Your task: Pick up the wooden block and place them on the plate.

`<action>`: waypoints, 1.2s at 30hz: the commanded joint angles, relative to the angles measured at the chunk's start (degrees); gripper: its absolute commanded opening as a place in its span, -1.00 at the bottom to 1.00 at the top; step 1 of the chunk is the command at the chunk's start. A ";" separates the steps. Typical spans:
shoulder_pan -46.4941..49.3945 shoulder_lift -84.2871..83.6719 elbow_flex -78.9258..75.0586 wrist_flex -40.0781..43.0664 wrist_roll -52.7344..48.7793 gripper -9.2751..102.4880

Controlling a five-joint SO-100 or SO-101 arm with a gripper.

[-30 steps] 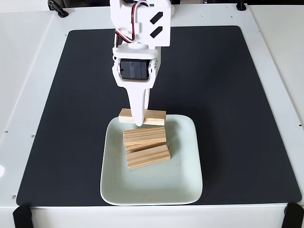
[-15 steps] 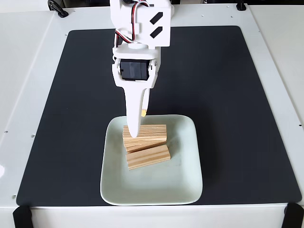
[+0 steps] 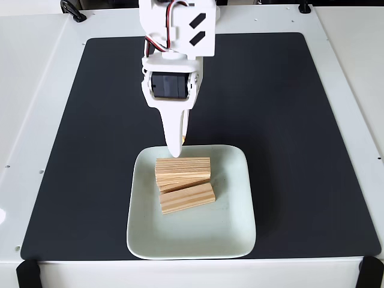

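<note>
The pale green plate (image 3: pixel 234 228) sits at the front of the black mat. On it lies a pile of wooden blocks: a top block (image 3: pixel 183 166) lying crosswise, a skewed block (image 3: pixel 174 185) peeking out beneath it, and another block (image 3: pixel 187 198) in front, leaning against the pile. My white gripper (image 3: pixel 176 151) points down over the plate's back rim, just behind the top block and clear of it. It is nearly closed, with nothing between its fingers.
The black mat (image 3: pixel 270 108) covers most of the white table, with bare room on both sides of the plate. The arm's body (image 3: pixel 175 36) hangs over the mat's back middle. Black clamps sit at the front corners.
The block held at the plate's back rim was carried forward onto the pile and let go. The gripper has since pulled back and up from it.
</note>
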 commanded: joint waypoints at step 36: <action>-3.25 110.04 119.97 -80.33 -0.62 -0.84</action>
